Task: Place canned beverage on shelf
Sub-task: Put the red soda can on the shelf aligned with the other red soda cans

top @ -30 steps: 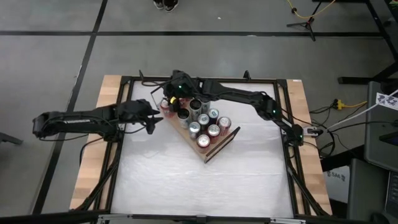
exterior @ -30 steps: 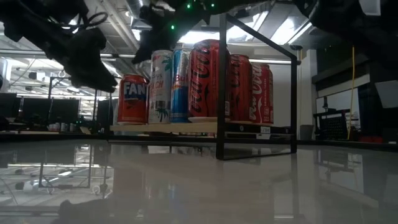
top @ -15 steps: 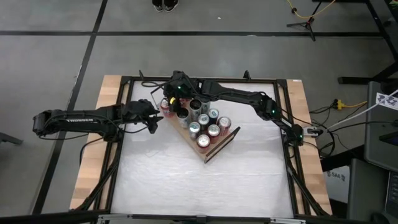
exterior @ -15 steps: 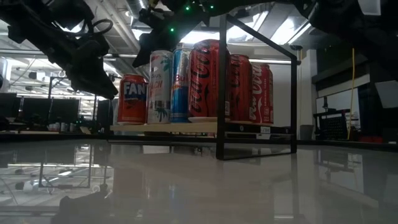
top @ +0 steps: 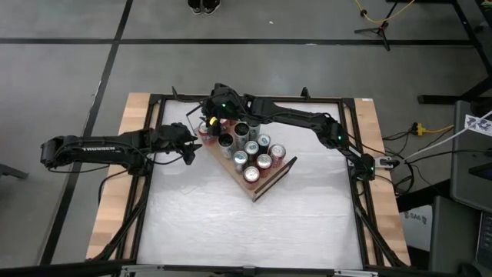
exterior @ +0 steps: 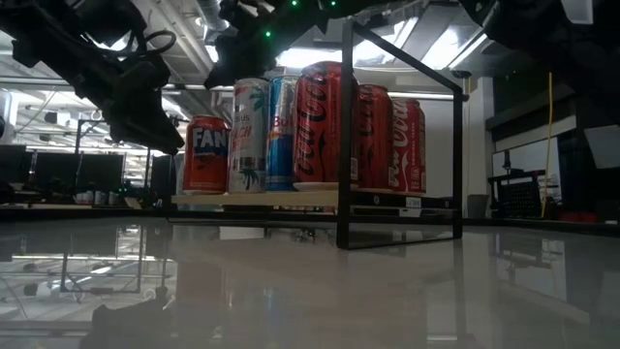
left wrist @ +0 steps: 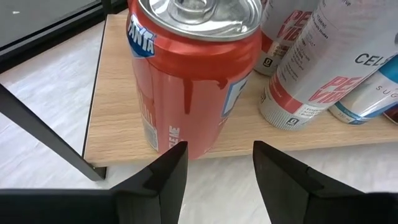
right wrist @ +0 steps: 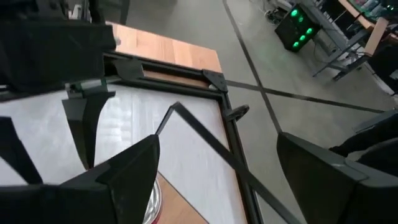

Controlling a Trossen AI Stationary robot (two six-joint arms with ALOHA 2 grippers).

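Two grippers | left gripper (left wrist: pixel 214 174) empty, narrow gap, beside Fanta can (left wrist: pixel 189 74) | right gripper (right wrist: pixel 217 180) spread, empty | risk: left bumps can off shelf (left wrist: pixel 118 99) edge

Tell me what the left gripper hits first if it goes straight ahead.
Probably the orange Fanta can at the shelf corner: it stands right ahead of the left gripper, apart from it.

— What does the right wrist camera take in?
— The right gripper (right wrist: pixel 214 180), fingers (right wrist: pixel 127 177) spread wide apart, above the white tabletop (right wrist: pixel 186 149) and its black frame (right wrist: pixel 214 81).
— Anything else?
— A can's silver rim (right wrist: pixel 153 198) between the fingers.
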